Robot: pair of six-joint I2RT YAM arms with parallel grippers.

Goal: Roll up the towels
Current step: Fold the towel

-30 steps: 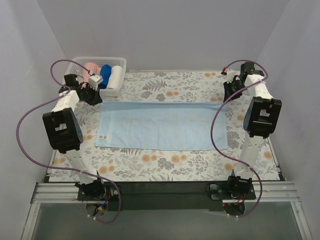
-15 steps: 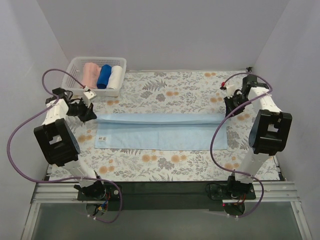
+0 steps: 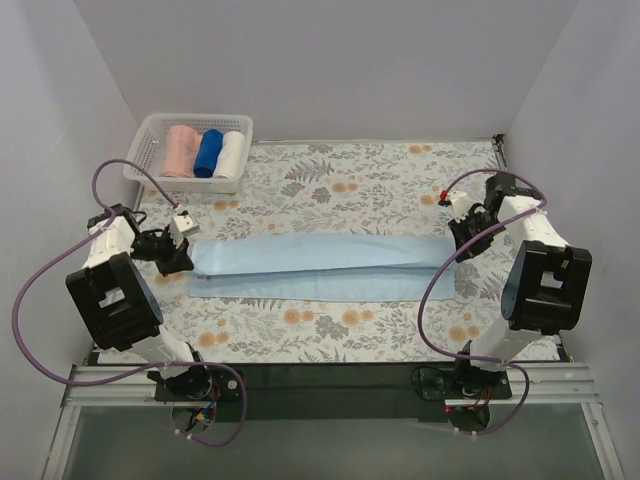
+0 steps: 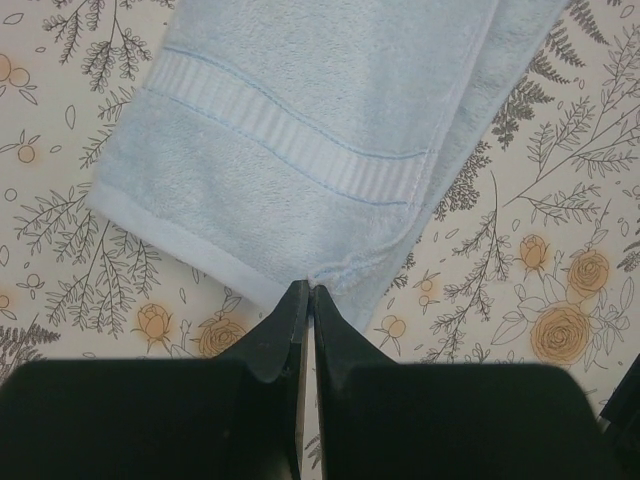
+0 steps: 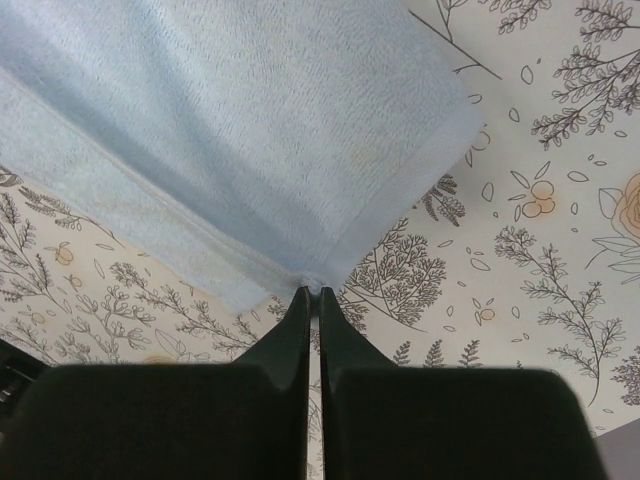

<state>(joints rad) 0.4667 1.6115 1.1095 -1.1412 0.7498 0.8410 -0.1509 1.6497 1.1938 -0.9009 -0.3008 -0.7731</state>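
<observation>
Top external view, light blue towel (image 3: pixel 320 265) folded lengthwise across the table's (image 3: pixel 350 180) middle, left gripper (image 4: pixel 308 292) pinching its left-end corner, right gripper (image 5: pixel 311 293) pinching its right-end corner

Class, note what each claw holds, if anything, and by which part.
Both hold the light blue towel: the left claw pinches a corner at its left end, the right claw a corner at its right end.
</observation>
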